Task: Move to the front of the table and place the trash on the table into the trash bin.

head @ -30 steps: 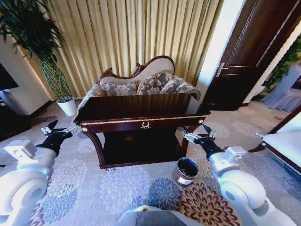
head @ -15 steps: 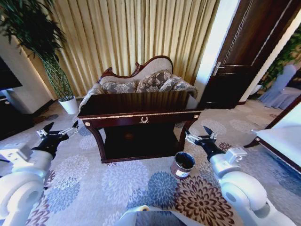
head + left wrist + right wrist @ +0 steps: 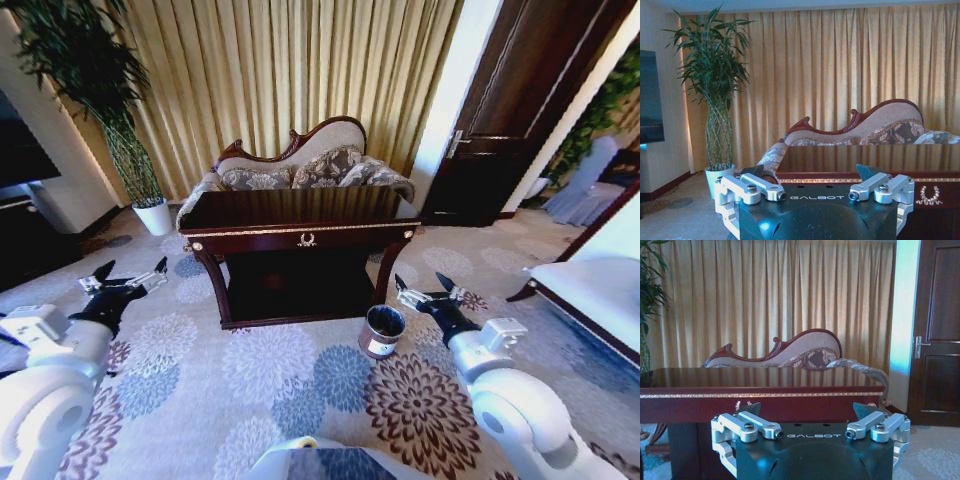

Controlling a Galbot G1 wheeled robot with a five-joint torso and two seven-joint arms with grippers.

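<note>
The dark glossy table (image 3: 300, 211) with gold trim stands ahead of me at the middle of the head view, some way off across the carpet. Its top shows at a shallow angle, and the trash is out of view. The small dark trash bin (image 3: 383, 331) stands on the carpet by the table's front right leg. My left gripper (image 3: 132, 268) hangs open in the air left of the table. My right gripper (image 3: 420, 283) is open just right of the bin. The wrist views show each gripper, left (image 3: 810, 172) and right (image 3: 807, 410), facing the table (image 3: 865, 160) (image 3: 760, 390).
A carved patterned sofa (image 3: 300, 168) stands right behind the table, before gold curtains. A potted plant (image 3: 125, 150) and a dark cabinet (image 3: 30, 245) are on the left. A dark door (image 3: 500, 120) and white-cushioned furniture (image 3: 600, 290) are on the right. Flowered carpet lies between me and the table.
The whole head view has shifted: table, sofa and bin now look smaller and farther off, so the camera has moved. Both arms keep the same open pose.
</note>
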